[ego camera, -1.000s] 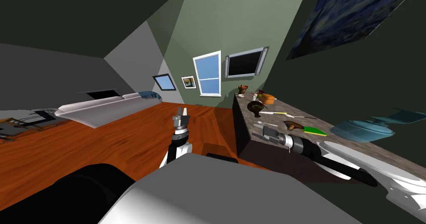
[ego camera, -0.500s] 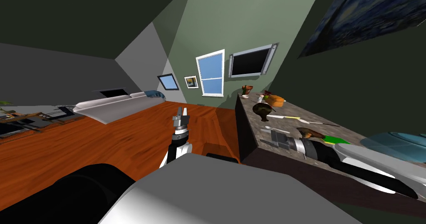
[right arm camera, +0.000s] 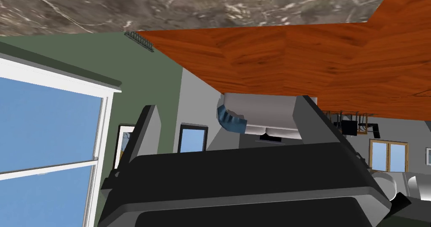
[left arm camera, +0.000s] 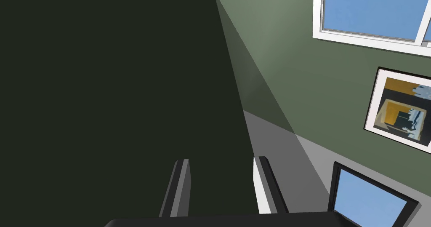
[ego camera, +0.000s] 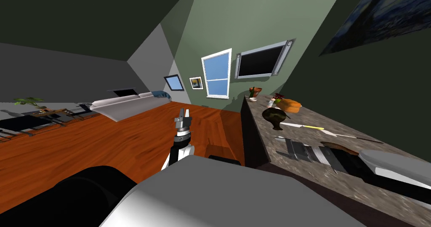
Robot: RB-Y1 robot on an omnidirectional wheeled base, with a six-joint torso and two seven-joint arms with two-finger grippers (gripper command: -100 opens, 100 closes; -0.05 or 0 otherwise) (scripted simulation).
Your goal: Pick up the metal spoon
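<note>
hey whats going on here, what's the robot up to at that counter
The robot stands beside a stone-patterned counter and reaches over it with its right arm. The right gripper lies low over the top, fingers open, holding nothing; a small grey spoon lies just ahead of it. A dark vase and a yellow-handled knife sit further along. The left gripper is held out over the wooden floor, open and empty.

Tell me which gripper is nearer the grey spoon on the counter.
Right. The right gripper, open, lies low over the counter, right beside the grey spoon. The left gripper, open, hangs over the wooden floor, off the counter's edge.
</note>
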